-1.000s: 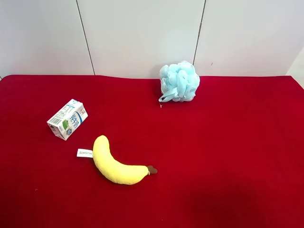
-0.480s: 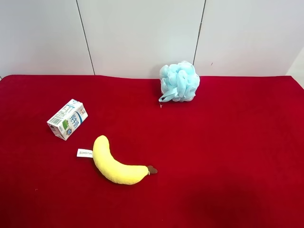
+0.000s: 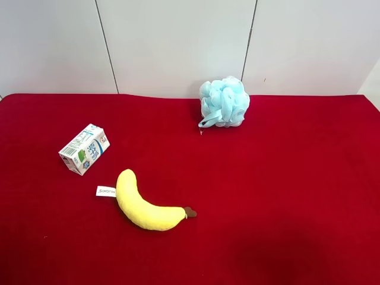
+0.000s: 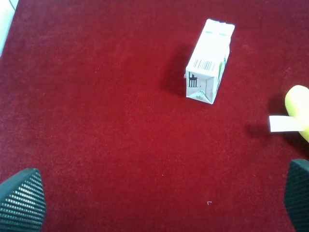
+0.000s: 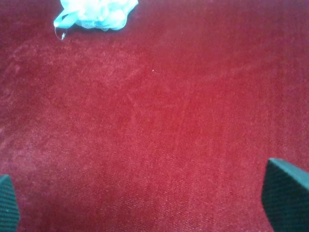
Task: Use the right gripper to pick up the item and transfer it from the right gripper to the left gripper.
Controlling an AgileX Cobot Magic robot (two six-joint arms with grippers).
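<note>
The item, a small white drink carton [image 3: 84, 149] with blue and green print, lies on its side on the red cloth at the exterior high view's left. It also shows in the left wrist view [image 4: 207, 62], well ahead of my left gripper [image 4: 161, 203], whose fingertips [image 4: 21, 200] stand wide apart and empty. My right gripper [image 5: 149, 200] is open and empty too, its fingertips [image 5: 287, 193] over bare red cloth. Neither arm shows in the exterior high view.
A yellow plush banana [image 3: 145, 205] with a white tag lies near the carton; its end shows in the left wrist view [image 4: 298, 108]. A pale blue bath puff [image 3: 224, 102] sits at the back by the white wall and shows in the right wrist view [image 5: 94, 12].
</note>
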